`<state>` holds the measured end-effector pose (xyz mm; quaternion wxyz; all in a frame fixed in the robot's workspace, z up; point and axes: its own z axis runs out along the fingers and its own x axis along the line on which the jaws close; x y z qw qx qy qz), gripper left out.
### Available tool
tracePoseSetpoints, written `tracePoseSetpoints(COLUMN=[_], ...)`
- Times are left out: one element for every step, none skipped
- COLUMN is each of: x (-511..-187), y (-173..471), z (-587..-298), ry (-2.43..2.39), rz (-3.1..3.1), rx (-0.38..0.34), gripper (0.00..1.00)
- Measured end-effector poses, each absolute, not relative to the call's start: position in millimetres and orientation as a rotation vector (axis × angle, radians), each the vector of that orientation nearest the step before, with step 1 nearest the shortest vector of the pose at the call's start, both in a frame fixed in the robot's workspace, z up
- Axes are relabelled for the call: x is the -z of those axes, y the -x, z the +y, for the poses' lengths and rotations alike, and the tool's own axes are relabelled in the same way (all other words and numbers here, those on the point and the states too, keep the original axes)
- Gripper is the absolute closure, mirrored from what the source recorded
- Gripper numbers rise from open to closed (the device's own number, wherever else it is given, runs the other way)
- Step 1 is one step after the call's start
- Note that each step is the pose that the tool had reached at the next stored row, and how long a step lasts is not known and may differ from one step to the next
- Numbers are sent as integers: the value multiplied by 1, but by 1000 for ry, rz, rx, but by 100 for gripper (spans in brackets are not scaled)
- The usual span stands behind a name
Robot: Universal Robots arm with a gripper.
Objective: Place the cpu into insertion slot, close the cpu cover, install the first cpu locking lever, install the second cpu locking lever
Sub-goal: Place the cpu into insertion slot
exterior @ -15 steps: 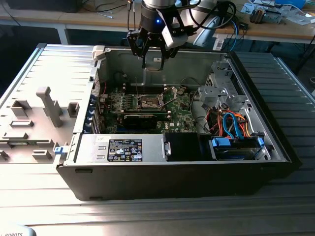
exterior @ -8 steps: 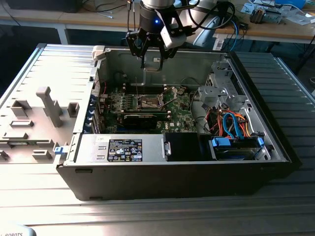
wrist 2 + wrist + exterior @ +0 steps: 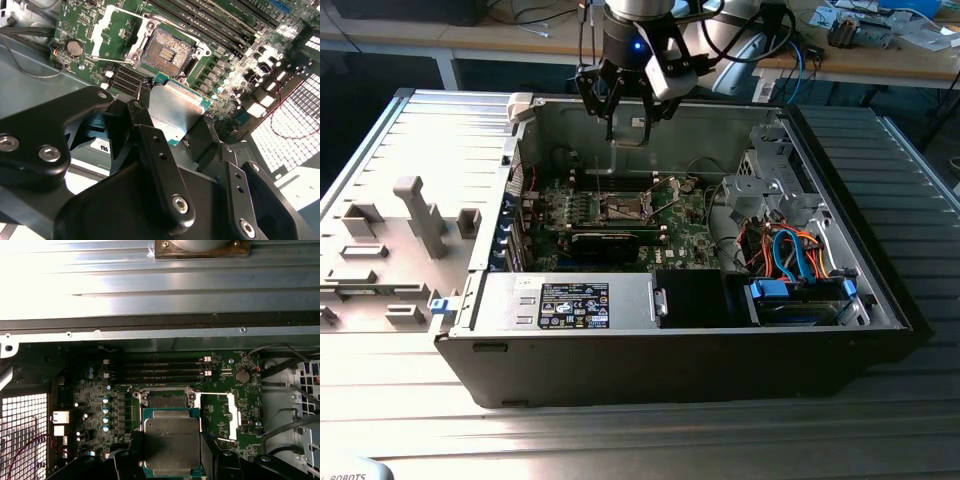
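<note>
Dull silver-grey metal tops the cpu, which the end effector pinches by two opposite edges between its black fingers. In the exterior view the end effector hangs over the far wall of the open computer case, which lies on the ribbed tabletop. The cpu is up in the air, clear of the green circuit board. The insertion slot lies bare on that board, its dark recess uncovered. The cpu cover is swung open beside the slot, not over it.
</note>
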<state>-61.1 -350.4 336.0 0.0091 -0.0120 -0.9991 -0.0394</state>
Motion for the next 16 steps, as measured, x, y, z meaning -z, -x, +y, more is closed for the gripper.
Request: tracePoseSetpoints(x=[-336, -336, -335, -335, -334, -334, -333, -333, -333, -332, -332, -332, -325, -320, -320, -320], y=[61, 61, 61, 61, 61, 61, 61, 61, 61, 61, 61, 61, 61, 61, 61, 61], z=[-350, -350, -350, -350, -350, -350, -350, -350, -350, -350, -350, -350, -350, -350, -350, -350], ry=[33, 30, 28, 28, 28, 28, 28, 28, 28, 28, 28, 28, 28, 28, 28, 28], rz=[-3121, -3121, -3121, -3121, -3121, -3121, -3121, -3121, -3121, -3121, -3121, -3121, -3121, -3121, -3121, -3121], rx=[117, 112, 112, 111, 111, 111, 111, 111, 111, 111, 111, 111, 111, 111, 111, 111], gripper=[46, 46, 46, 46, 46, 46, 46, 46, 46, 46, 46, 46, 46, 46, 46, 46])
